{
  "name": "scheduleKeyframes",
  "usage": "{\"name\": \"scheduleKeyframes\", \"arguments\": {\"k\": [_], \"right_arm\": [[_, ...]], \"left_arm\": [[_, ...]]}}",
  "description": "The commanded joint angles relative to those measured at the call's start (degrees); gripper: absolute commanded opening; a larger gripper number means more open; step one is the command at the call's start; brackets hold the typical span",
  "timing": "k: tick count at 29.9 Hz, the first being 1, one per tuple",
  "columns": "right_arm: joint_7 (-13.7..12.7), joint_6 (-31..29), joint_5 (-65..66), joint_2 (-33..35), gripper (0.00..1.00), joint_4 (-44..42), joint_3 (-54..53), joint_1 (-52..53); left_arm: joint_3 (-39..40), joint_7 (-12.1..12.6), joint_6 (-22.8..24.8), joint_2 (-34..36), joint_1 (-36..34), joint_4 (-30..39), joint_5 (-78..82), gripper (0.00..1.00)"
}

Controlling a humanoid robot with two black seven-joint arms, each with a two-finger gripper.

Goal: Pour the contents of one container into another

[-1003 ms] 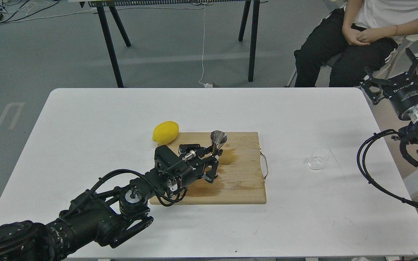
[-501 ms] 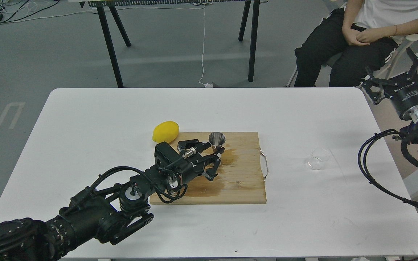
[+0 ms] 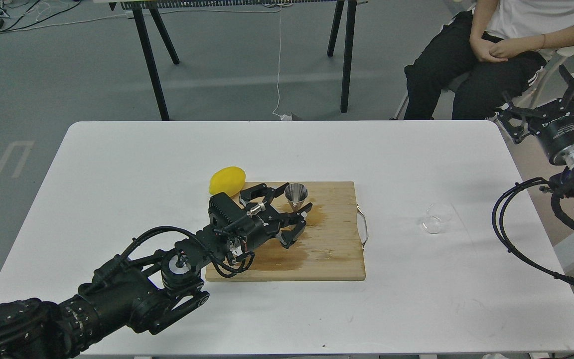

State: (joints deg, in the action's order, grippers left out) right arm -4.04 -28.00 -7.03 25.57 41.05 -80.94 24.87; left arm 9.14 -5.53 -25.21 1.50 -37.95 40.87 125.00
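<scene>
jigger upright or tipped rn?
Upright. The jigger stands on the cutting board with its open mouth facing up, between the spread jaws of the left gripper, which do not visibly clamp it.

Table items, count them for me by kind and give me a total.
Lemon: 1
Wooden cutting board: 1
Steel jigger: 1
Clear glass cup: 1
Total: 4
</scene>
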Motion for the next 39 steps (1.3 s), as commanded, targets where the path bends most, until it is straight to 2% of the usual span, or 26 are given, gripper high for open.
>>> {"name": "scheduleKeyframes", "arguments": {"k": [1, 8, 11, 14, 16, 21, 25, 27, 29, 30, 34, 36, 37, 39], "right_arm": [[0.0, 0.0, 0.0, 0.1, 1.00, 0.0, 0.1, 0.0], [-0.1, 0.0, 0.0, 0.1, 1.00, 0.0, 0.1, 0.0], [-0.1, 0.0, 0.0, 0.1, 1.00, 0.0, 0.1, 0.0], [-0.1, 0.0, 0.0, 0.1, 1.00, 0.0, 0.1, 0.0], [-0.1, 0.0, 0.0, 0.1, 1.00, 0.0, 0.1, 0.0], [0.0, 0.0, 0.0, 0.4, 1.00, -1.5, -0.2, 0.5], [0.0, 0.0, -0.1, 1.5, 1.00, -2.5, -0.4, 1.3], [0.0, 0.0, -0.1, 2.5, 1.00, -2.3, -0.4, 1.4], [-0.1, 0.0, 0.0, 4.9, 1.00, -2.6, -0.4, 1.5], [-0.1, 0.0, 0.0, 6.2, 1.00, -2.7, -0.4, 1.7], [-0.1, 0.0, -0.1, 7.1, 1.00, -2.8, -0.4, 2.5], [-0.8, 0.0, -0.1, 7.0, 1.00, -2.7, -0.2, 2.6], [-1.1, 0.0, -0.2, 7.0, 1.00, -2.7, 0.3, 2.6], [-2.1, 0.0, -0.4, 6.7, 1.00, -2.6, 0.7, 2.1]], "left_arm": [[0.1, 0.0, -0.3, 0.6, 0.1, 0.1, 0.0, 0.82], [0.3, -0.1, -2.8, 0.7, 0.2, 1.0, 0.0, 0.94], [0.4, -0.2, -2.8, 0.7, 0.2, 1.8, 0.0, 0.94], [1.1, -0.3, -2.8, 1.7, 0.1, 4.8, 0.0, 0.95], [2.3, -0.3, -2.8, 3.2, 0.1, 9.9, 0.0, 0.96], [8.3, 0.0, -2.8, 6.9, -0.2, 19.2, 0.0, 0.99], [15.4, -0.1, -2.8, 7.7, -1.9, 20.5, -0.7, 0.99], [16.4, -0.5, -2.7, 8.7, -4.3, 20.6, -10.0, 0.99], [16.6, -1.6, -0.2, 10.7, -6.6, 20.7, -18.5, 1.00], [16.9, -3.0, 1.2, 11.6, -7.4, 20.7, -23.1, 1.00], [20.8, -11.3, 8.6, 13.3, -9.2, 20.7, -43.0, 1.00], [25.7, -14.6, 17.3, 15.0, -9.3, 20.7, -55.4, 1.00], [28.8, -15.6, 23.3, 15.8, -9.2, 20.7, -62.4, 1.00], [33.9, -15.7, 33.2, 16.3, -8.9, 19.7, -74.8, 1.00]]}}
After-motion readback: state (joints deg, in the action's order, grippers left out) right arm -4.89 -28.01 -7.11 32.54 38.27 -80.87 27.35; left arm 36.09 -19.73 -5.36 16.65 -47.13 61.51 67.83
